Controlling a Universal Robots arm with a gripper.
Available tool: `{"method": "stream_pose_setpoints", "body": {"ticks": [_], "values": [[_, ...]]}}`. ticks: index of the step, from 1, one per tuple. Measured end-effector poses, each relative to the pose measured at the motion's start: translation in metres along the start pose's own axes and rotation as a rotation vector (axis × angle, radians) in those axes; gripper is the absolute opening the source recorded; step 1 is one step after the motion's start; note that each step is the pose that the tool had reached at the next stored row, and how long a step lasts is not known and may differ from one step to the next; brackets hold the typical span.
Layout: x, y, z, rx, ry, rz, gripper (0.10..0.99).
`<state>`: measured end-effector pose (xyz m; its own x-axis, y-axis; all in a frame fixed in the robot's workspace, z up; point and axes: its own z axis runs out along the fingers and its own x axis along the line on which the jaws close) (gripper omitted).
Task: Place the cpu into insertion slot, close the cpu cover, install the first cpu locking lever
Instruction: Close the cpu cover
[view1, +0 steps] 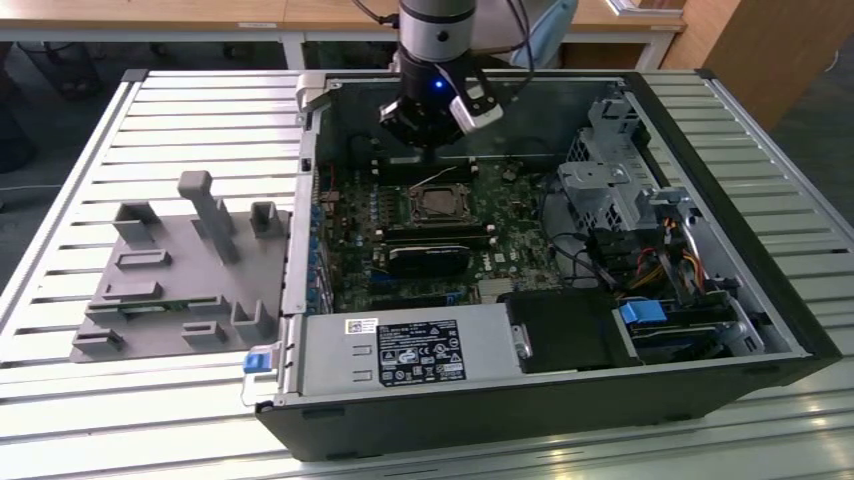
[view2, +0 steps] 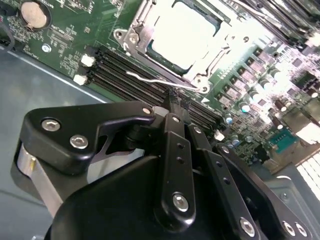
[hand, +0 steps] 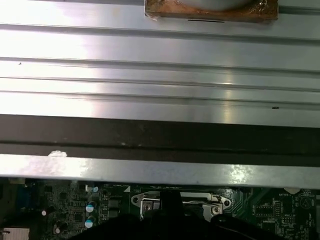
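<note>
Space above the insertion slot (view1: 438, 205) is open. The case wall (view1: 547, 105), adjacent memory sticks (view1: 430, 238) and the drive cage (view1: 607, 195) at the exterior view's right limit lateral clearance.

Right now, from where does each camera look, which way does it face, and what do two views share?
Exterior view: off the arm, high, looking down into the open computer case on the slatted table; arm and gripper hang over the board.
Second wrist view: at the wrist, looking along the black gripper toward the cpu in its socket.
First wrist view: at the wrist, facing the slatted table and a strip of board, with the gripper's dark edge.
Shared: both wrist views show that socket's metal rim.
</note>
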<state>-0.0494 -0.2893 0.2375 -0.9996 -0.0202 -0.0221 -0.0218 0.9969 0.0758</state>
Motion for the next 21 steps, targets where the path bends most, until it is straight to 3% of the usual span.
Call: {"method": "stream_pose_setpoints", "body": {"ticks": [11, 21], "values": [[-0.0094, -0.0005, 0.0095, 0.0, -0.0001, 0.0, 0.106], [-0.0144, 0.0002, 0.0126, 0.0, -0.0001, 0.0, 0.106]]}}
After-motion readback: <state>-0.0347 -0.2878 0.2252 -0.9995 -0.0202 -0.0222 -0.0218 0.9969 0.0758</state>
